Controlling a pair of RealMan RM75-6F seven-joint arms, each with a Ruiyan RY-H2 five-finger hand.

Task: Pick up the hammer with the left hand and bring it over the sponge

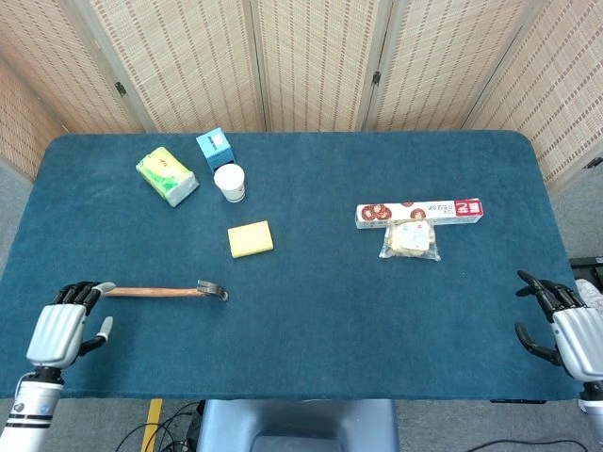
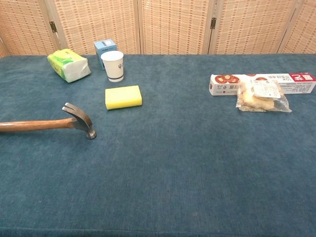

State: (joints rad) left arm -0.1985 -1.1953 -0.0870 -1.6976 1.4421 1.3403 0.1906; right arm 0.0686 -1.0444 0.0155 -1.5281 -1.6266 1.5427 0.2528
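Observation:
A hammer (image 1: 165, 291) (image 2: 54, 123) with a wooden handle and a dark metal head lies flat on the blue table, head pointing right. The yellow sponge (image 1: 250, 238) (image 2: 123, 97) lies behind and to the right of the hammer head. My left hand (image 1: 64, 327) hovers at the handle's left end, fingers apart, its fingertips just reaching the tip of the handle, holding nothing. My right hand (image 1: 570, 325) hangs at the table's front right corner, fingers apart and empty. Neither hand shows in the chest view.
A white paper cup (image 1: 229, 182), a blue box (image 1: 215, 148) and a green tissue pack (image 1: 167, 176) stand behind the sponge. A long foil-wrap box (image 1: 419, 212) and a bagged snack (image 1: 410, 239) lie at the right. Folding screens close the back.

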